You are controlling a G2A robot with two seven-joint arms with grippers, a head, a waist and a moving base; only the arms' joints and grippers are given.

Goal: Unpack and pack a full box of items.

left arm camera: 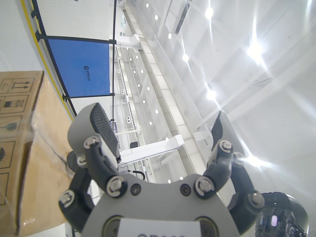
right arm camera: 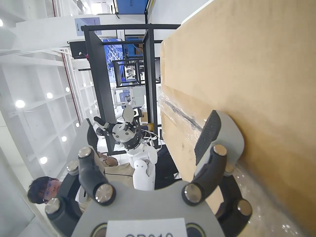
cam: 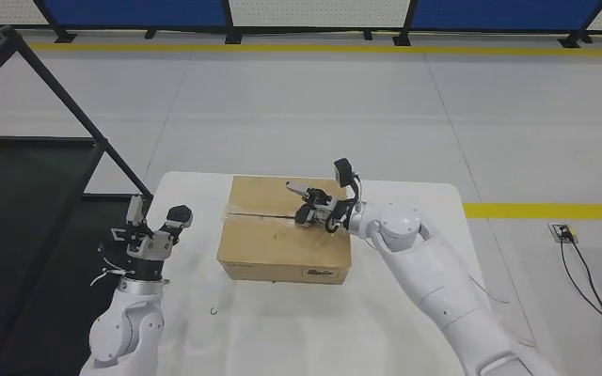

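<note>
A closed brown cardboard box (cam: 273, 235) stands in the middle of the white table (cam: 282, 320), its top flaps sealed with clear tape along the seam (right arm camera: 180, 114). My right gripper (cam: 297, 202) is open over the rear right part of the box top. In the right wrist view the right gripper (right arm camera: 150, 134) has one fingertip pad (right arm camera: 208, 134) lying against the box (right arm camera: 246, 75) beside the seam. My left gripper (cam: 157, 218) is open near the table's left edge, pointing upward, apart from the box. Nothing sits between the fingers of the left gripper (left arm camera: 158, 122); the box side (left arm camera: 47, 129) lies beside it.
A black metal frame (cam: 56, 103) stands off the table's left side. A small thin hook-shaped object (cam: 215, 309) lies on the table in front of the box. Bare tabletop runs along the front. A cable (cam: 574, 263) lies on the floor at right.
</note>
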